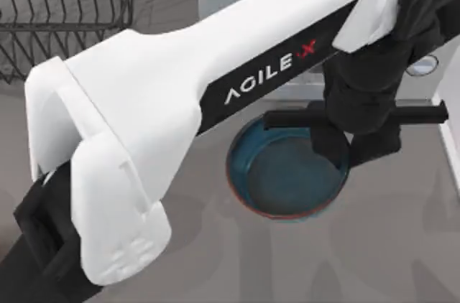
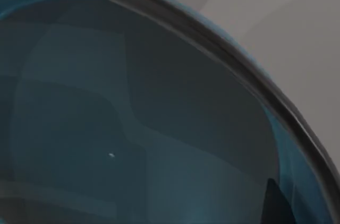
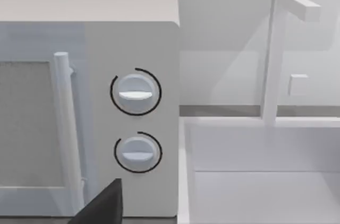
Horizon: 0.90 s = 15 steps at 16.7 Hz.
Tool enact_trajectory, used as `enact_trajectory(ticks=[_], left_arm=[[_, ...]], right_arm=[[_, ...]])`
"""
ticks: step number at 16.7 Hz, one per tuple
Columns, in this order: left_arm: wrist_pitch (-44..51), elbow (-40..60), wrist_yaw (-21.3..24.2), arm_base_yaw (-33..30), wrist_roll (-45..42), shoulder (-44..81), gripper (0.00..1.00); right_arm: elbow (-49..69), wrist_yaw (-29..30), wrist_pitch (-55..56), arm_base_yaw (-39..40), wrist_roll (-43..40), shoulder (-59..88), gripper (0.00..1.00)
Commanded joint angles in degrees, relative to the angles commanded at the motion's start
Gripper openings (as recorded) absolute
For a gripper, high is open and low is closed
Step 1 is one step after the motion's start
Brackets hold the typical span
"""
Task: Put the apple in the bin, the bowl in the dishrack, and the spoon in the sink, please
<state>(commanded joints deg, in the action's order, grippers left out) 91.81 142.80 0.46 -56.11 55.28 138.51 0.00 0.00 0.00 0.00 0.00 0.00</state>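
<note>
Left arm (image 1: 144,123) spans the tabletop, gripper (image 1: 338,146) at the bowl (image 1: 287,181).
Fingers straddle its right rim (grip width: cannot tell), apparently for lifting toward the dishrack (image 1: 65,1), far-left corner.

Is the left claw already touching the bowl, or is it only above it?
Cannot tell. In the top view the left claw overlaps the bowl at its rim, but no view plainly shows contact or a gap.

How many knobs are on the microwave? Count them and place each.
2. The upper knob and the lower knob are stacked on the microwave panel, right of its door handle.
</note>
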Motion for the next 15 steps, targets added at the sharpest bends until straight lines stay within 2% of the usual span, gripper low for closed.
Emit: enact_trajectory(ticks=[6, 11, 15], left_arm=[[-15.69, -26.19, 1.64, 23.82, -18.18, -24.96, 0.0], [-39.02, -50.24, 4.96, 43.9, -34.04, -51.42, 0.0], [-59.16, -65.83, 8.05, 55.93, -44.71, -70.0, 0.0]], right_arm=[[0.0, 0.0, 0.0, 0.0, 0.0, 0.0, 1.0], [0.0, 0.0, 0.0, 0.0, 0.0, 0.0, 1.0], [0.0, 0.0, 0.0, 0.0, 0.0, 0.0, 1.0]])
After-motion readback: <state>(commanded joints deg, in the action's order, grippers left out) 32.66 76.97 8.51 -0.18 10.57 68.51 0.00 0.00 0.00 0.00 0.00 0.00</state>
